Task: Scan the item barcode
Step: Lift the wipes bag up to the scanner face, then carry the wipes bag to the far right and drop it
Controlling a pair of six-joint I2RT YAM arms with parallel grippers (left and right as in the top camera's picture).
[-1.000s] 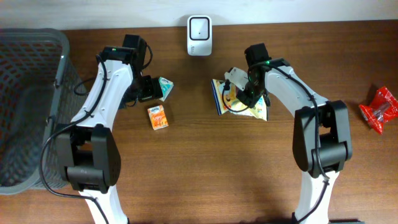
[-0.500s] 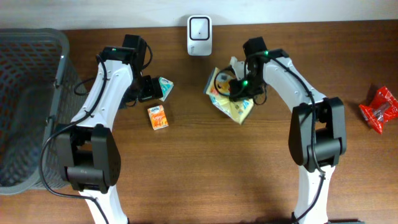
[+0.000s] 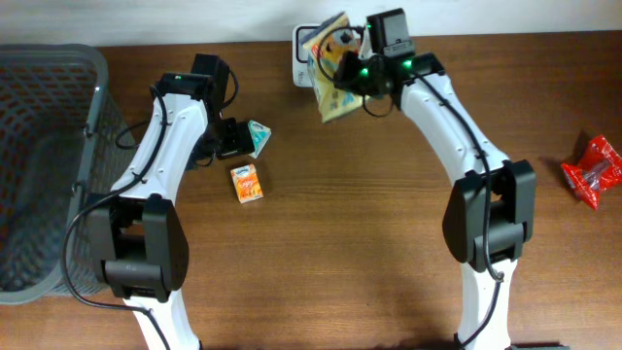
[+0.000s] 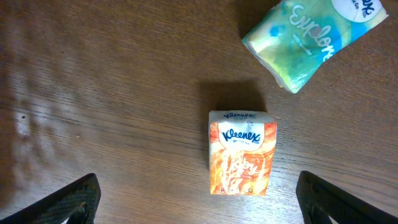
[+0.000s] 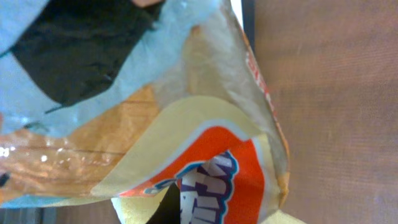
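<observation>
The yellow snack bag [image 3: 328, 68] hangs in the air above the table near its far edge, right against the white scanner [image 3: 300, 58] and hiding most of it. The right gripper [image 3: 355, 73] is clamped on the bag. The left gripper [image 3: 231, 138] is spread wide and empty above an orange tissue pack [image 4: 242, 152], with a teal tissue pack [image 4: 311, 37] close by.

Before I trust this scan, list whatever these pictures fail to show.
Barcode on the bag: seen in no view; the right wrist view is too close and blurred.
Scanner: overhead, mostly covered by the bag, so its window is hidden.
Green pack: left wrist view, cut off by the top edge.
Red packet: overhead, print too small to read.
</observation>
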